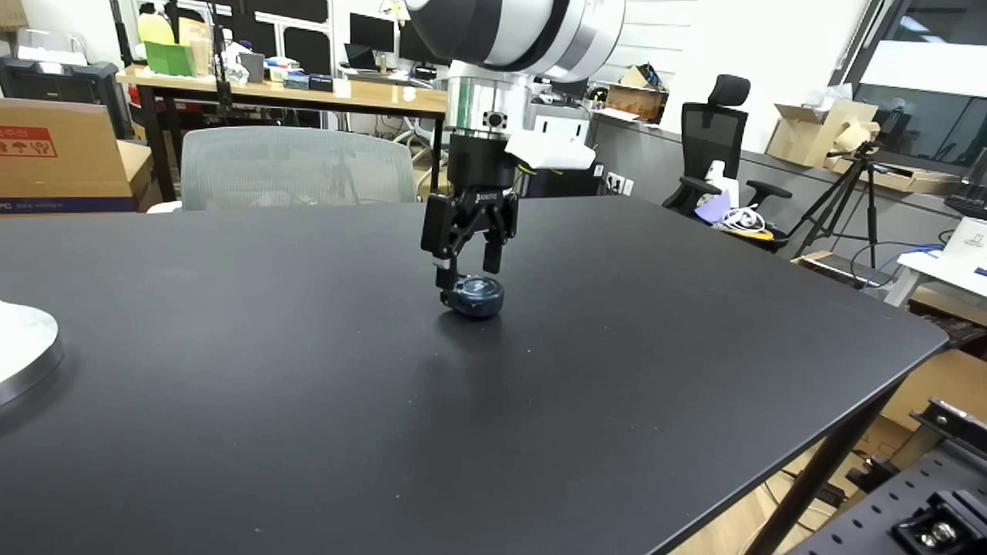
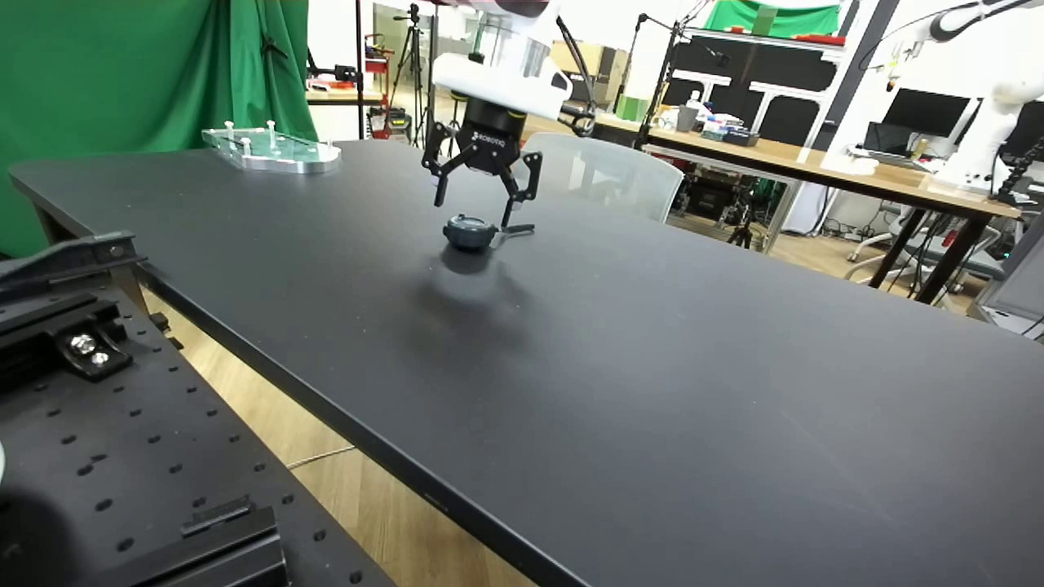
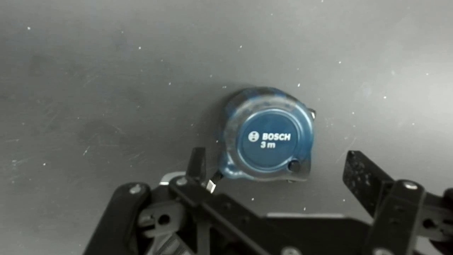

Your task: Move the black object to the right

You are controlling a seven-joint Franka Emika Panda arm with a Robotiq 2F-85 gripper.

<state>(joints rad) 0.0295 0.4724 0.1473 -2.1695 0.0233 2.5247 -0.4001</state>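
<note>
Facing up, the tape measure [image 3: 269, 138] reads "BOSCH" only in wrist view.

Both exterior views are bright, with soft shadows on the table [image 1: 231, 401]; the wrist view has pale glare at right.

BOSCH, 3 m and a round logo [image 3: 253, 136] stand on the tape measure [image 3: 269, 139] — ROBOTIQ on the housing [image 2: 491, 139] above the fingers [image 2: 441, 192] — and white signs [image 1: 21, 147] on the red label [image 1: 28, 137] of a cardboard box [image 1: 69, 176].
</note>
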